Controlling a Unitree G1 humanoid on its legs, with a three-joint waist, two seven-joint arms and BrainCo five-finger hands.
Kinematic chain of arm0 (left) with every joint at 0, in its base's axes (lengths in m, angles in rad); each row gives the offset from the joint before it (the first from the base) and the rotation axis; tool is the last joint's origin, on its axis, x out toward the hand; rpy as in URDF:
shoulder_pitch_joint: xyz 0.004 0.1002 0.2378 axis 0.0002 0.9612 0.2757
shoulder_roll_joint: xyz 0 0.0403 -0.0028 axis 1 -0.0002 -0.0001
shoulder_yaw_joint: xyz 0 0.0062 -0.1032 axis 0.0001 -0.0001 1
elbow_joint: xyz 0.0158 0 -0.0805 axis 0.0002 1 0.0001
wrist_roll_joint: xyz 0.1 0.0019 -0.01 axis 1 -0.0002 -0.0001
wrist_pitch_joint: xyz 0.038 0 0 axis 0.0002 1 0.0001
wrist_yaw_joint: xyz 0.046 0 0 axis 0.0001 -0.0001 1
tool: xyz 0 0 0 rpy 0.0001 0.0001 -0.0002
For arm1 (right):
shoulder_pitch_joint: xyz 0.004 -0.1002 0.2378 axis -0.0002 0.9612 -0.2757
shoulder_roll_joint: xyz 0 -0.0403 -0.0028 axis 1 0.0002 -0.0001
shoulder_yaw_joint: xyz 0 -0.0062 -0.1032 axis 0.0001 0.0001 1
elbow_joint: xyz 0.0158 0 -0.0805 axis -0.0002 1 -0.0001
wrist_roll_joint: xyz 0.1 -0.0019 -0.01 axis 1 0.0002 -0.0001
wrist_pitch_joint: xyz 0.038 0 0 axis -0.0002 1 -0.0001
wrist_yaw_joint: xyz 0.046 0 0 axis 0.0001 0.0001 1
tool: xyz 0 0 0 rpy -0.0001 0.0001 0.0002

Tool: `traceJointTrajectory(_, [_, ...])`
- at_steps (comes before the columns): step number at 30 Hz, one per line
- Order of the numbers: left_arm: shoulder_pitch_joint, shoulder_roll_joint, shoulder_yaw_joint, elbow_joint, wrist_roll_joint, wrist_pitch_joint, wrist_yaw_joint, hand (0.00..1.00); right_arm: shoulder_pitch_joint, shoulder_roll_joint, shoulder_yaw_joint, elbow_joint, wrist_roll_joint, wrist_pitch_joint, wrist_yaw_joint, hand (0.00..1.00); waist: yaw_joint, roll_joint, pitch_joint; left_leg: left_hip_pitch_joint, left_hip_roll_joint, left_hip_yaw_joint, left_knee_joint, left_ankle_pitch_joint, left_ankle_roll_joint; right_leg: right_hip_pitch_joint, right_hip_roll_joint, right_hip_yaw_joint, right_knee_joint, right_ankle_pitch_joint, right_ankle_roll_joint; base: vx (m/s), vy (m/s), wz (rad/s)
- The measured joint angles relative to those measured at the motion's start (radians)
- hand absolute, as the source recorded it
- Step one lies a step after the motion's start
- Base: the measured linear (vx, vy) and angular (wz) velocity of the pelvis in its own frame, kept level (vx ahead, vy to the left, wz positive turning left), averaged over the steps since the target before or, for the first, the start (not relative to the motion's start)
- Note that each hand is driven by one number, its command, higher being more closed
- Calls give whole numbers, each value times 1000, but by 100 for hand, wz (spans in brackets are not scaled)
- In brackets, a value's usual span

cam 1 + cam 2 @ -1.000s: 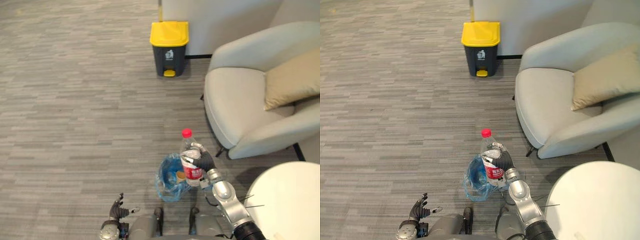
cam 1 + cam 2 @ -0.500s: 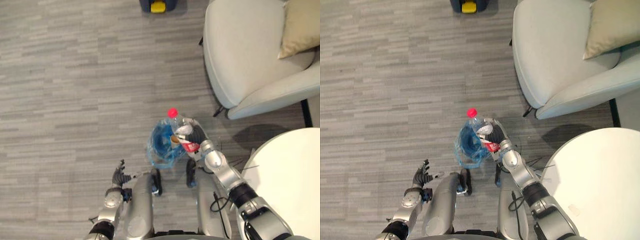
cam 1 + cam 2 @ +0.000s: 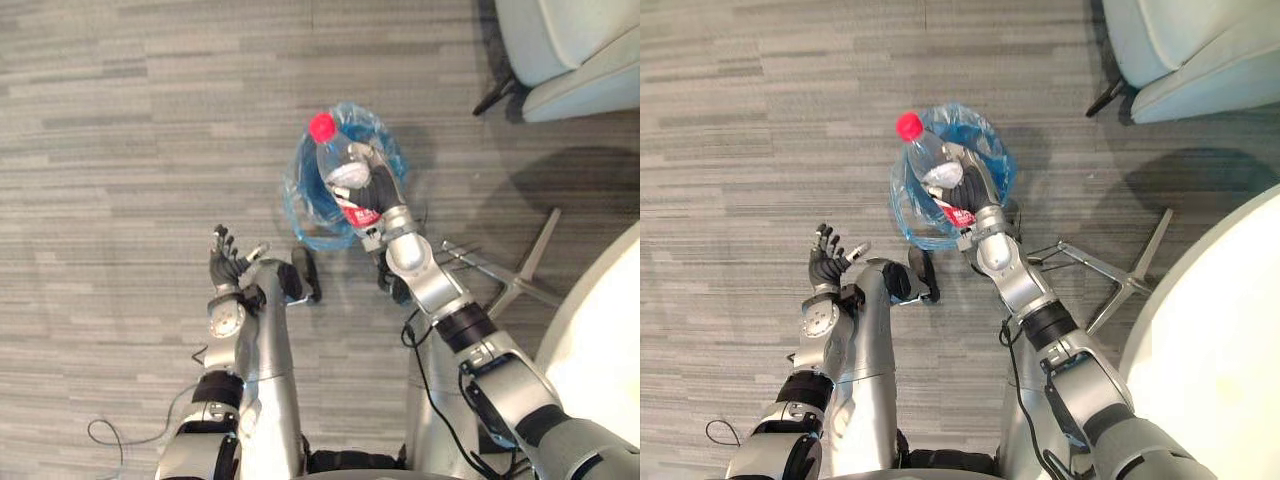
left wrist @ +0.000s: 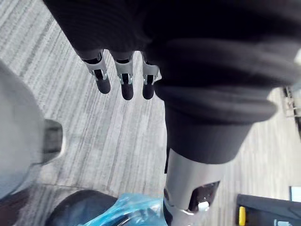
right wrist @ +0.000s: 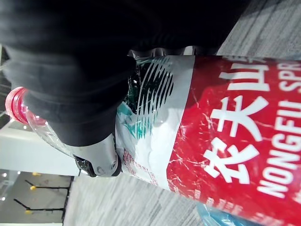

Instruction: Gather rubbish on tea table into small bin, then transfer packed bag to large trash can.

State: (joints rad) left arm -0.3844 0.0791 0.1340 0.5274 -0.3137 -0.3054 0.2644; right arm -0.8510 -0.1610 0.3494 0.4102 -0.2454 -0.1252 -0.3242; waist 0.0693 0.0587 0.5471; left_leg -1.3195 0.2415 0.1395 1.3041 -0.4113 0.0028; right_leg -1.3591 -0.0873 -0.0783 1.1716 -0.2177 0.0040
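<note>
Bright even light, soft diffuse shadows

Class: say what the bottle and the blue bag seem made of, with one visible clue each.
Bottle: clear glossy plastic, probably; you can see through its upper part. Blue bag: thin translucent plastic film; it crinkles and glints.

The bottle (image 3: pixel 343 172) has white lettering on its red label (image 5: pixel 235 141).

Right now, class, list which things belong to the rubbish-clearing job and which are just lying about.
Job:
bottle, held in the right hand
blue-lined bin

Lying about:
armchair
white table
left hand, open and idle
</note>
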Motion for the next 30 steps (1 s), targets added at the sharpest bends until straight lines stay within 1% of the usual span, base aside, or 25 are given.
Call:
traceJointTrajectory(2, [-9, -6, 5, -8, -8, -8, 0, 0, -53, 2, -27, 9, 1, 0, -5, 100, 4, 0, 0, -23, -5, -1, 2, 5, 9, -23, -5, 0, 9, -1, 1, -52, -2, 11])
traceJointTrajectory(4, [-9, -8, 5, -12, -9, -11, 0, 0, -79, 2, -47, 15, 4, 0, -13, 100, 2, 0, 0, -31, -14, -4, 1, 6, 10, -31, -15, -1, 15, -7, 1, -54, 10, 15])
traceJointTrajectory(5, [-9, -9, 3, -14, -9, -11, -1, 0, -89, 2, -61, 26, 10, 0, -22, 0, 3, 0, 0, -32, -16, -3, -1, 6, 9, -32, -19, -1, 17, -10, 2, -59, 21, 15])
traceJointTrajectory(6, [-9, -12, 2, -17, -9, -11, -1, 0, -101, 2, -76, 47, 12, 0, -26, 0, 4, 0, 0, -33, -18, -3, -4, 6, 9, -33, -20, -1, 16, -15, 11, -48, 19, 9])
traceJointTrajectory(11, [-10, -14, -15, -30, -9, -17, -2, 0, -105, -11, -108, 108, 49, 8, -27, 0, 6, 0, 0, -43, -31, -3, -14, 8, 7, -47, -29, 0, 20, -22, 3, -36, 18, 7])
traceJointTrajectory(12, [-11, -14, -17, -30, -9, -22, -2, 0, -105, -18, -108, 127, 50, 17, -26, 0, 6, 0, 0, -46, -34, -3, -13, 11, 12, -53, -33, 0, 28, -25, 0, -8, 13, 8])
traceJointTrajectory(18, [-11, -15, -19, -29, -6, -26, -1, 0, -97, -27, -107, 127, 35, 19, -26, 0, 4, 0, 0, -47, -34, -8, -12, 15, 19, -56, -32, -1, 34, -27, -1, -14, 9, 1])
traceJointTrajectory(20, [-11, -15, -19, -29, -6, -26, -1, 0, -83, -32, -103, 127, -5, 19, -26, 0, 3, 0, 0, -47, -34, -9, -13, 15, 19, -54, -32, -2, 33, -28, -1, -51, 24, 1])
traceJointTrajectory(22, [-11, -15, -19, -28, 0, -26, 0, 0, -53, -39, -96, 127, -94, 21, -26, 0, 3, 0, 0, -46, -34, -12, -14, 15, 19, -48, -31, -5, 28, -28, 0, -49, 21, 3])
traceJointTrajectory(25, [-11, -15, -19, -26, 3, -26, 0, 0, -20, -45, -79, 128, -198, 26, -26, 0, 2, 0, 0, -43, -34, -13, -18, 13, 13, -41, -30, -7, 18, -30, 3, -63, 29, 0])
traceJointTrajectory(28, [-11, -15, -19, -24, 4, -25, 0, 0, -15, -43, -64, 166, -242, 27, -25, 0, 3, 0, 0, -43, -34, -11, -35, 20, 11, -40, -29, -7, 0, -23, 5, -52, 24, -1])
traceJointTrajectory(30, [-11, -16, -19, -23, 3, -26, -1, 0, -13, -43, -57, 211, -285, 42, -21, 0, 4, 0, 0, -43, -35, -10, -47, 27, 12, -40, -29, -9, -10, -20, 5, -41, 17, 2])
